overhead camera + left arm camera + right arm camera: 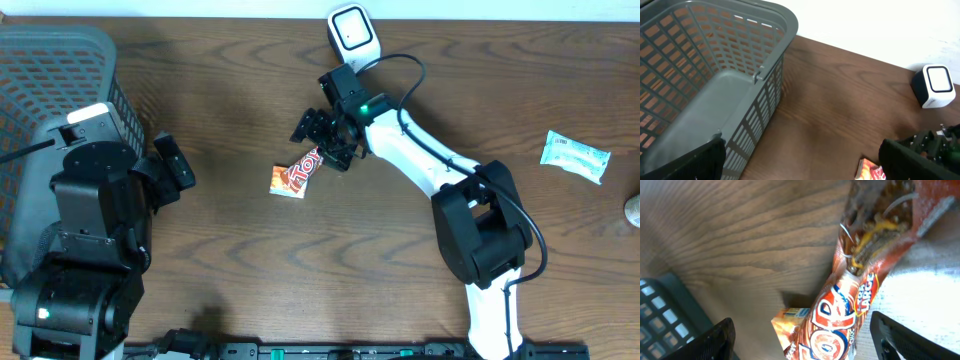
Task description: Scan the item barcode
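The item is an orange and red snack packet (297,177) lying on the brown table just left of centre; its corner also shows in the left wrist view (870,170). My right gripper (322,140) hovers at its upper right end, open. In the right wrist view the packet (840,315) runs between the two black fingers (715,342), with a wide gap on the left side. The white barcode scanner (352,30) stands at the table's far edge, behind the right arm, and shows in the left wrist view (936,85). My left gripper (802,170) is open and empty near the basket.
A grey plastic basket (60,60) fills the far left corner, seen close up (715,65) from the left wrist. A white and blue packet (574,155) lies at the right. A small pale object (633,210) sits at the right edge.
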Action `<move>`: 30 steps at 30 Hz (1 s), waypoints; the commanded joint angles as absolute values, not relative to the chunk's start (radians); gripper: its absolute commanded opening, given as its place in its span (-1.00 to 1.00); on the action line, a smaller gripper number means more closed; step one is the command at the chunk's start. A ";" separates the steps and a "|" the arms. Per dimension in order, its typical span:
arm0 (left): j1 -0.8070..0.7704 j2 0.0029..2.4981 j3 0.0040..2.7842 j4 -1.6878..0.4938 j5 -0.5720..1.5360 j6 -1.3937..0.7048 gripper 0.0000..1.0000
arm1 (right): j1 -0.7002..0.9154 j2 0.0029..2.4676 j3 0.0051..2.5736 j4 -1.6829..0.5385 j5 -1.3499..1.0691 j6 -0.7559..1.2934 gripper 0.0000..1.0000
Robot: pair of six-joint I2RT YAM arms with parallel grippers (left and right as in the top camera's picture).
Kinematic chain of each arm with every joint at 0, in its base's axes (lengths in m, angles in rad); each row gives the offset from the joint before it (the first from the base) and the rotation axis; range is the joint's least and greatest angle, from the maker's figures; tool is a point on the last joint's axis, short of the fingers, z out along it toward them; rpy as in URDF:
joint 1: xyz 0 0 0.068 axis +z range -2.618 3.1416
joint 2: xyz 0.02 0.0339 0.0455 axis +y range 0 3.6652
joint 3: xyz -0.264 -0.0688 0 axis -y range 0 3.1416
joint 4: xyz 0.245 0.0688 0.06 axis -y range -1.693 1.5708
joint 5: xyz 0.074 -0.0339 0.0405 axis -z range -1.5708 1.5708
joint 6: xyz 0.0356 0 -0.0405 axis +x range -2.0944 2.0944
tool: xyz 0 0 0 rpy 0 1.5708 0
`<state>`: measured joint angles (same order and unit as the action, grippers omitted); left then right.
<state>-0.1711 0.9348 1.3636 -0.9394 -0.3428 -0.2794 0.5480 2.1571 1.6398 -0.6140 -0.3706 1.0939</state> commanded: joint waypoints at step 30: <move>-0.167 0.933 1.370 -0.942 -0.353 -0.263 0.95 | 0.549 2.212 1.649 -0.586 -0.167 1.197 0.45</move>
